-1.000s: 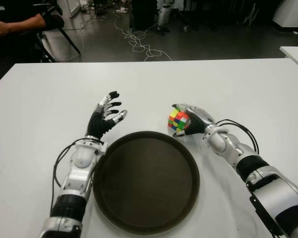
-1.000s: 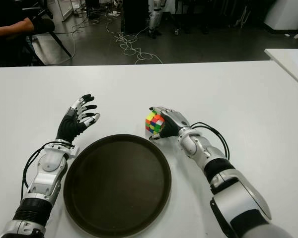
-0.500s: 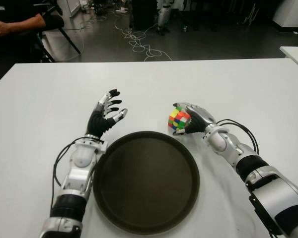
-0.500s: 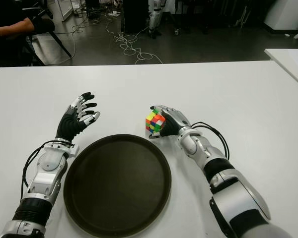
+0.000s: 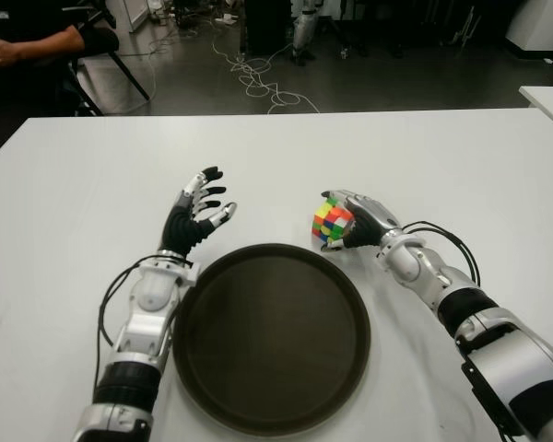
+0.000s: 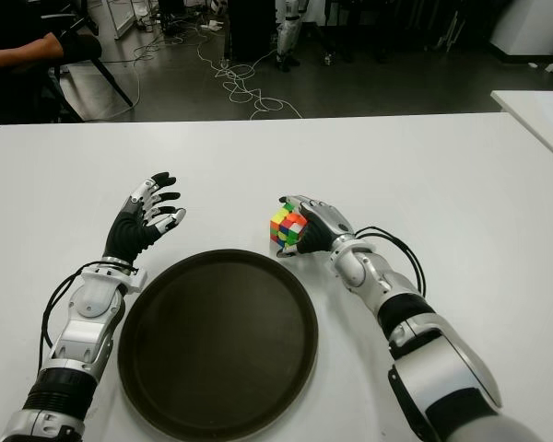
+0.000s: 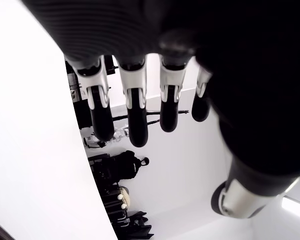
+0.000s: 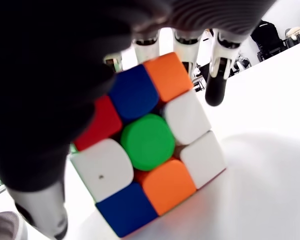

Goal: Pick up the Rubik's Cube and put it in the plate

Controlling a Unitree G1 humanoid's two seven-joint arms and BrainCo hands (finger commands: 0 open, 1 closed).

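- Left hand (image 5: 195, 219): left of centre in frame, beside the plate's upper-left rim; fingers spread, holding nothing.
- Plate (image 5: 212, 368): dark, round, lower centre on the white table (image 5: 424, 157); nothing in it.
- Rubik's Cube (image 5: 331, 224): just past the plate's upper-right rim, between the right hand's open fingers and thumb.
- Step: grasp not yet made; next, close the right hand on the cube, lift and carry leftward over the plate.

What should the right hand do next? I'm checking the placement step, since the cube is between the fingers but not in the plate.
Probably close on the Rubik's Cube, then lift slightly and carry it toward the robot, over the plate. The right hand is open around it just beyond the plate's far rim; the left hand is open, left of the plate.
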